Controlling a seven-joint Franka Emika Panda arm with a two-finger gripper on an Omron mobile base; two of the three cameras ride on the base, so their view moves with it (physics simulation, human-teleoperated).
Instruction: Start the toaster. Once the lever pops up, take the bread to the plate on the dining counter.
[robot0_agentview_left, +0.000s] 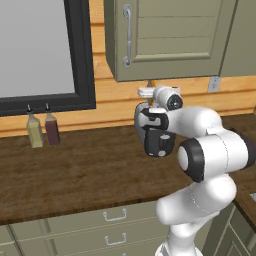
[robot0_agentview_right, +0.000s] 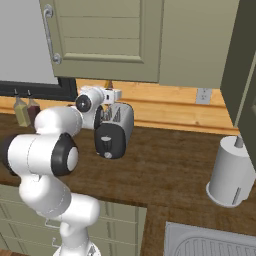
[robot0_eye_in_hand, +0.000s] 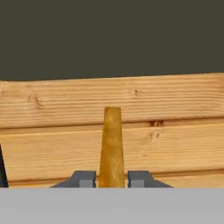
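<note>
Claw (robot0_eye_in_hand: 111, 179): I see it clamped on the bread (robot0_eye_in_hand: 112, 146), one grey tip on each face of the slice (seen edge-on in the hand view).
Bread: upright golden sliver rising from between the tips, with pale wall planks (robot0_eye_in_hand: 175, 144) behind it.
Toaster (robot0_agentview_right: 115, 131): silver, on the dark counter (robot0_agentview_right: 170, 165), black end panel facing my right base camera, just beside the wrist.
Neighbours: two bottles (robot0_agentview_left: 42, 129) under the window; paper towel roll (robot0_agentview_right: 230, 172) well to the right.
</note>
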